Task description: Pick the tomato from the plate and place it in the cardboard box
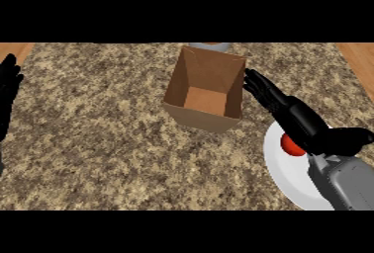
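Found the small round red tomato (290,146) on the round white plate (281,175), half hidden under the black right hand (310,129). Judged it light, smooth, soft-skinned, prone to roll; best cupped round its middle. Saw that hand's fingers (261,90) straight, holding nothing, tips just beside the open brown cardboard box (206,99). Noted the black left hand (9,84) resting open at left. Counted one tomato, one plate, one box.
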Controlling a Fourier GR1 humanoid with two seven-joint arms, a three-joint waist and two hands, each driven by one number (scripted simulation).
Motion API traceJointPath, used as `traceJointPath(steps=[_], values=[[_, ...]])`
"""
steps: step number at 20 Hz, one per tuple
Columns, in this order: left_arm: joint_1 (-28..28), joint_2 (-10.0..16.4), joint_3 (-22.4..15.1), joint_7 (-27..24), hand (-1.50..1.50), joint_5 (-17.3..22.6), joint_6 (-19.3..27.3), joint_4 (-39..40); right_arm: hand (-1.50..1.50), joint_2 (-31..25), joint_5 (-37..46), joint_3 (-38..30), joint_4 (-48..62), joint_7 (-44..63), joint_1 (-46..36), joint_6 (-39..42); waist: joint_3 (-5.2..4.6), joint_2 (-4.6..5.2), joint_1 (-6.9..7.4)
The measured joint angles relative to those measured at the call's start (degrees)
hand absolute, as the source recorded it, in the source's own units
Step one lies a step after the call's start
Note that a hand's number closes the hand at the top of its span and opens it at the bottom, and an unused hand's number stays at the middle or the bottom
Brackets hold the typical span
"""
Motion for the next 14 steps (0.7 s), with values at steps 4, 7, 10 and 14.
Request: traceJointPath(steps=[4, 7, 10, 14], values=[[3.56, -0.39, -0.29, -1.52, 0.00, -2.22, 0.72, 0.23, -1.50, -1.70, -1.50, -5.79, 1.65, -1.75, 5.08, -1.28, 0.29, 0.60, 0.22], [6.67, -0.08, -0.76, -2.07, 0.00, -4.04, 1.55, 0.84, -1.50, -6.45, 0.67, -9.62, 4.59, -3.41, 7.93, -1.84, 0.02, 0.77, 0.24], [8.39, -0.59, -1.37, -2.11, 0.00, -4.67, 1.77, 1.83, -1.50, -13.68, 12.55, -7.66, 7.11, -6.50, 11.14, -3.52, 0.05, 1.01, -0.12], [11.08, -2.30, -2.36, -3.75, 0.00, -5.81, 2.71, 2.45, -1.50, -10.74, 11.56, -11.37, 15.27, -20.29, 18.81, -4.61, 0.50, 1.20, 0.04]])
